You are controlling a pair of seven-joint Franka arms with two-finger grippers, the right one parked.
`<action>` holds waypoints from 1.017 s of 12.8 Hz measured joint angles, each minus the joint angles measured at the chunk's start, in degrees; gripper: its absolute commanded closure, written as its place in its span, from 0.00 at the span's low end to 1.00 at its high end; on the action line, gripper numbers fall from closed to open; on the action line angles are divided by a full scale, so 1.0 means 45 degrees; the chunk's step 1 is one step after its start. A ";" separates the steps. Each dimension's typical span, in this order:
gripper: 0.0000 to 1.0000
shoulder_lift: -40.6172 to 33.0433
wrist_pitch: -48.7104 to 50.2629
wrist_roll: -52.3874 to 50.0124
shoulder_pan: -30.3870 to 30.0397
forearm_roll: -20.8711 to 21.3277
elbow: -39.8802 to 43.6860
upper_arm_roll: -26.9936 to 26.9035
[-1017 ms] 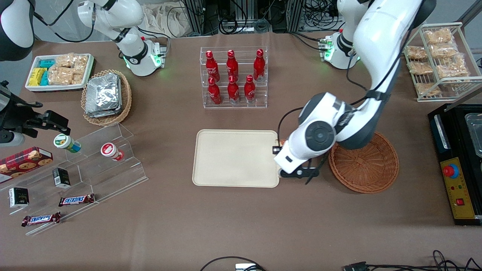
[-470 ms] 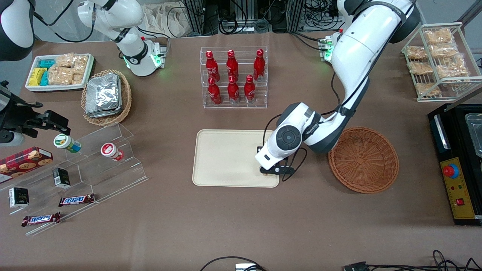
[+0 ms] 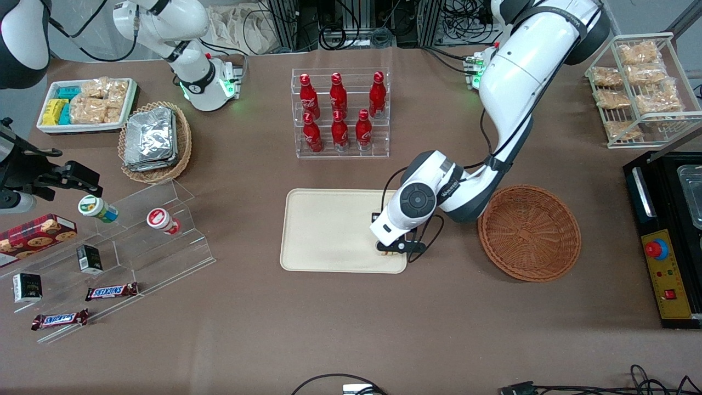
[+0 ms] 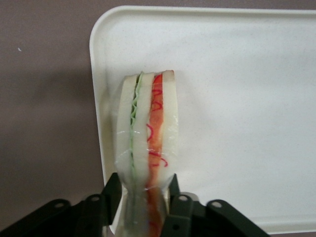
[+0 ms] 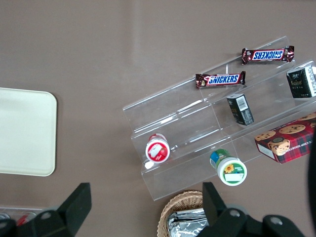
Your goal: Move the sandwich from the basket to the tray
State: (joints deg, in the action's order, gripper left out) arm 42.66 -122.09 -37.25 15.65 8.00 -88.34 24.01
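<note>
My left gripper point(image 3: 390, 248) is over the cream-beige tray point(image 3: 323, 230), at the tray's corner nearest the front camera on the basket's side. In the wrist view the gripper point(image 4: 144, 192) is shut on the sandwich point(image 4: 145, 128), a clear-wrapped wedge of white bread with green and orange-red filling on its cut edge, held just above the tray point(image 4: 237, 89). In the front view the sandwich is almost wholly hidden under the wrist. The round reddish-brown wicker basket point(image 3: 529, 232) stands empty beside the tray, toward the working arm's end.
A clear rack of red bottles point(image 3: 340, 112) stands farther from the front camera than the tray. A clear stepped shelf point(image 3: 142, 230) with snacks lies toward the parked arm's end. A black control box point(image 3: 666, 241) stands beside the basket.
My gripper has carried the sandwich from the gap between basket and tray to over the tray's corner, and it has sunk a little lower in the last half second.
</note>
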 measured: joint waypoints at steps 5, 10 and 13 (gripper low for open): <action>0.00 -0.0752 0.0584 -0.0041 -0.0190 0.0015 0.0059 -0.0027; 0.00 -0.4098 -0.0298 0.0592 -0.1123 0.0102 -0.3576 -0.0026; 0.00 -0.6652 -0.0730 0.1267 -0.1861 0.0098 -0.6125 -0.0040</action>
State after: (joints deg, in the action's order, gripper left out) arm 12.73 -125.38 -31.55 7.27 8.44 -115.91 23.83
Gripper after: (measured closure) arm 0.000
